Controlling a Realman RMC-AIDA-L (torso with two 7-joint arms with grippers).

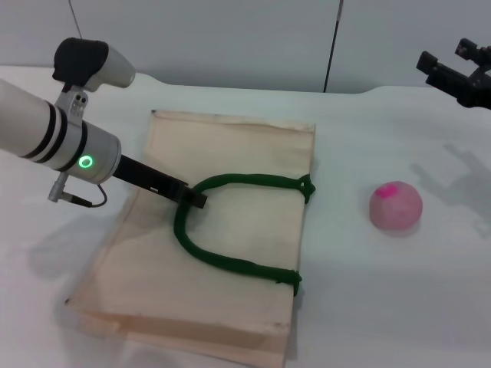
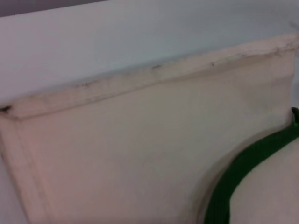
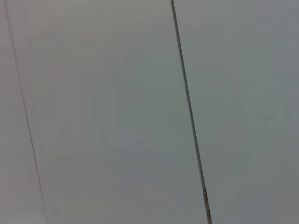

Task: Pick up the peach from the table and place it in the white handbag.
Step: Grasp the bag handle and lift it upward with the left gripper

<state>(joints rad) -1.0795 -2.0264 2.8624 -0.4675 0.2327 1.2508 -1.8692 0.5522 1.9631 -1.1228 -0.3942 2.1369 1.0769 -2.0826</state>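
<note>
- The white handbag point(image 1: 230, 230) lies flat on the surface point(image 1: 399, 307), its green handles point(image 1: 222, 257) looped across the fabric.
- The left hand point(image 1: 196, 199) is down on the handbag, tip at the handle loop; clenched or released, cannot tell.
- The peach point(image 1: 396, 208) sits on the surface beside the handbag, apart from it.
- The right hand point(image 1: 456, 73) hangs high beyond the peach; grip open.

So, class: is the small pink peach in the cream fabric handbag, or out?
Out: peach sits on the table, right of the flat-lying handbag.
</note>
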